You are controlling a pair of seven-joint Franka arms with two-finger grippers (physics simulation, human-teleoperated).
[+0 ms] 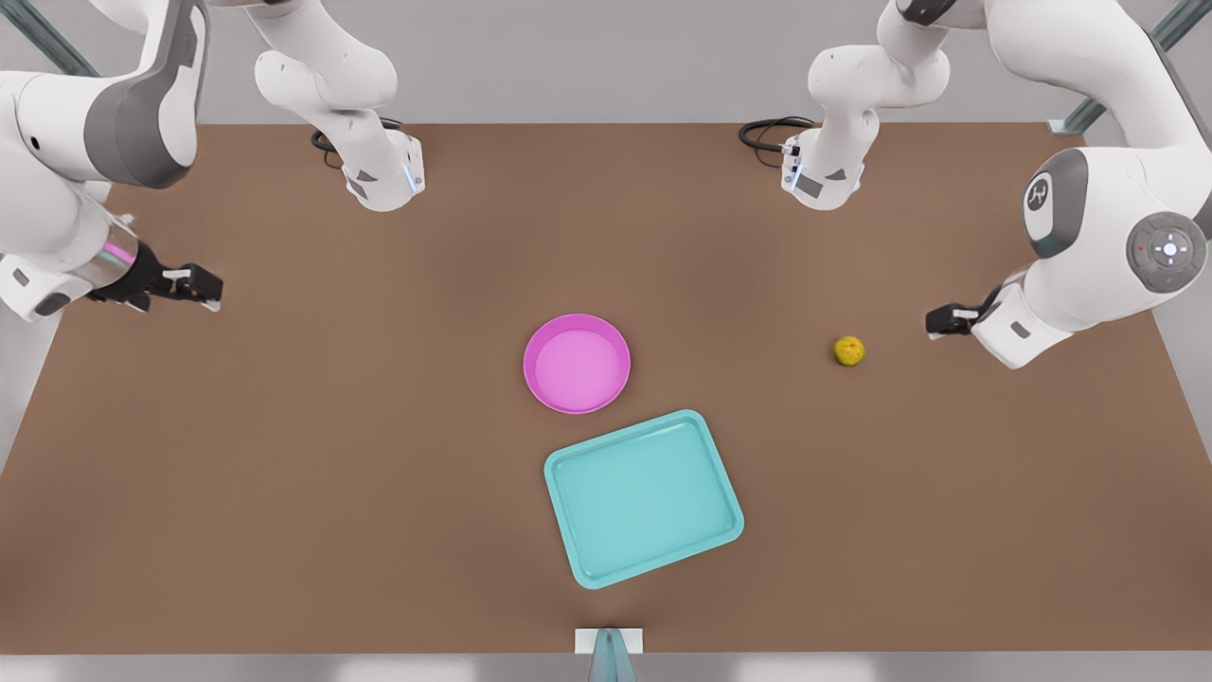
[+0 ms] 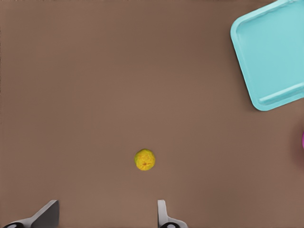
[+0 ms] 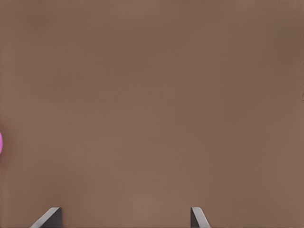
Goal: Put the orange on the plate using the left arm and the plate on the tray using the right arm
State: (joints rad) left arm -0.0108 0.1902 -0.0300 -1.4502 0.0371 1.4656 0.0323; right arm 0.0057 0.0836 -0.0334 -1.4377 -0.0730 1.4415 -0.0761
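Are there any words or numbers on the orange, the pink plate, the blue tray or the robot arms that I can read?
No words or numbers can be read.
Orange, plate, tray: all plain.
Round emblem on the arm at the front view's right: a logo mark, too small to read.
Left gripper and right gripper, both open: no lettering to make out.

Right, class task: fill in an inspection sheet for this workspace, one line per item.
Surface: brown table, flat.
Job's things: small yellow-orange fruit on the table; round pink plate empty; rectangular teal tray empty, beside the plate.
Clutter: nothing seen.
Hands: left hand open, near the fruit; right hand open, at the front view's left.
Cables: black loops at both arm bases.
Surroundings: grey wall, metal struts.
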